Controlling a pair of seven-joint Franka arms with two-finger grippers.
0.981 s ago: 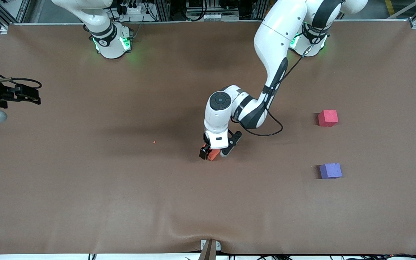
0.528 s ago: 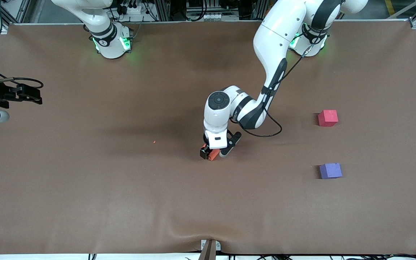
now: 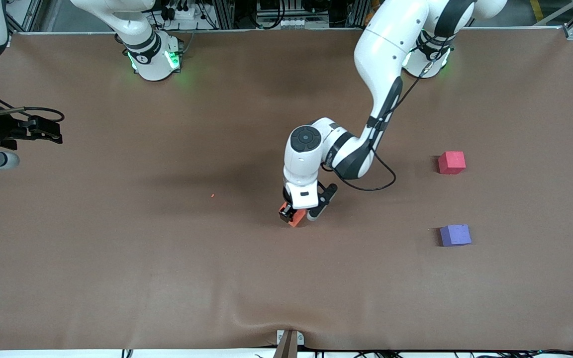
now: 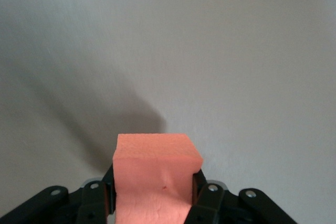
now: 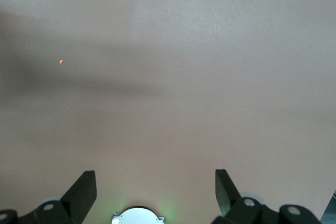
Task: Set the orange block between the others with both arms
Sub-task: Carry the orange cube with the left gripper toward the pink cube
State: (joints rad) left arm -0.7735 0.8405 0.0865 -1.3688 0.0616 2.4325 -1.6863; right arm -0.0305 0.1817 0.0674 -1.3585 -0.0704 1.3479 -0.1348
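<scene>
Orange block (image 3: 295, 218), a cube, sits upright, pinched in left gripper (image 3: 297, 216).

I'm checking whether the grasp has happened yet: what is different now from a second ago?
The left gripper has closed on the orange block, which was between open fingers a second ago, and its forearm has shifted slightly. The right gripper has stayed open, waiting over the table's right-arm end. The pinkish-red cube and purple cube have not moved.

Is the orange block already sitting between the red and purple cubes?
No, the orange block is mid-table in the left gripper, apart from both.
</scene>
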